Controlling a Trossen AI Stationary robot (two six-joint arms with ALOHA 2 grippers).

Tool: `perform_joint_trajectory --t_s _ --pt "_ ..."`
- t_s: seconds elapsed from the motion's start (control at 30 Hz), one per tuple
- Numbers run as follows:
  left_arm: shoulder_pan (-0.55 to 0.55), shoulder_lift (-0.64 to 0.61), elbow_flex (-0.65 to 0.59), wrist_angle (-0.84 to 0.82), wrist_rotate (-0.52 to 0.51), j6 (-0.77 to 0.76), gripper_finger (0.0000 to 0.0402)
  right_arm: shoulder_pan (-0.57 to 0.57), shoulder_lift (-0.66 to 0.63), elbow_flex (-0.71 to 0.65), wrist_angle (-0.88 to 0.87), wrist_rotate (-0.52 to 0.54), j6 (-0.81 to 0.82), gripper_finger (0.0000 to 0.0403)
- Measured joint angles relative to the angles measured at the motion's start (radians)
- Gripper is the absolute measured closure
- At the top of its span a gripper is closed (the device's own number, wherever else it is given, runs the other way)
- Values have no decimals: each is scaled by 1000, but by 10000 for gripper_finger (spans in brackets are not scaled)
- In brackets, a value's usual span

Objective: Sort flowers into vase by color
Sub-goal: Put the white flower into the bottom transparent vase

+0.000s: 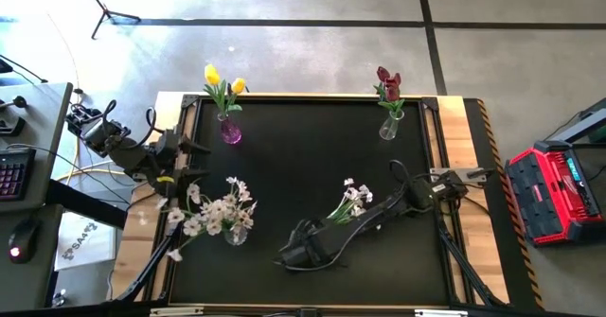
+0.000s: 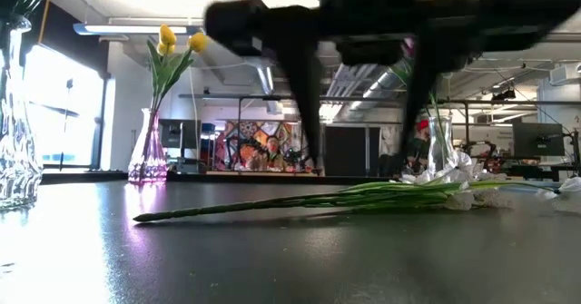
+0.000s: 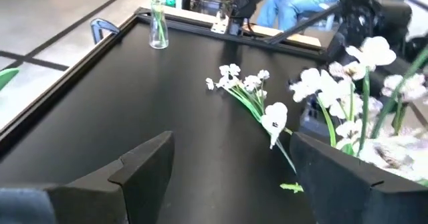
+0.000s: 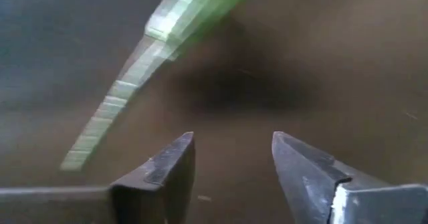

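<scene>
A loose spray of small white blossoms [image 1: 352,201] lies flat on the black table, its long green stem [image 2: 272,206] running toward the near edge. My right gripper [image 1: 292,254] points down over the stem's free end. It is open [image 4: 233,140]; the blurred stem [image 4: 134,63] lies just beyond its fingertips, not between them. My left gripper [image 1: 197,162] waits open [image 3: 227,184] at the table's left edge. Beside it, more white sprays [image 1: 218,213] stand in a clear vase [image 1: 237,232].
Yellow tulips stand in a purple vase [image 1: 230,131] at the far left, and dark red tulips in a clear vase [image 1: 388,126] at the far right. A raised frame [image 1: 445,166] edges the table. A red case [image 1: 559,189] sits off the table's right side.
</scene>
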Motion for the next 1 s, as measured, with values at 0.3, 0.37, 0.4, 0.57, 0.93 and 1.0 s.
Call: perform_joint_trajectory --t_s 0.3,0.37,0.4,0.57,0.93,1.0 --pt "0 0 0 -27 14 21 117 -33 -2 51 -64 64 16 198" --pt "0 0 0 -37 14 6 117 -51 -2 39 -88 32 28 198" --pt "0 0 0 -43 14 -3 117 -61 -2 35 -99 20 36 198" --pt "0 0 0 -76 14 -39 117 -108 -2 27 -130 8 47 198" --pt "0 0 0 -124 39 -105 117 -178 14 26 -160 -30 29 198" --pt "0 0 0 -124 42 -108 117 -188 25 26 -147 -34 25 198"
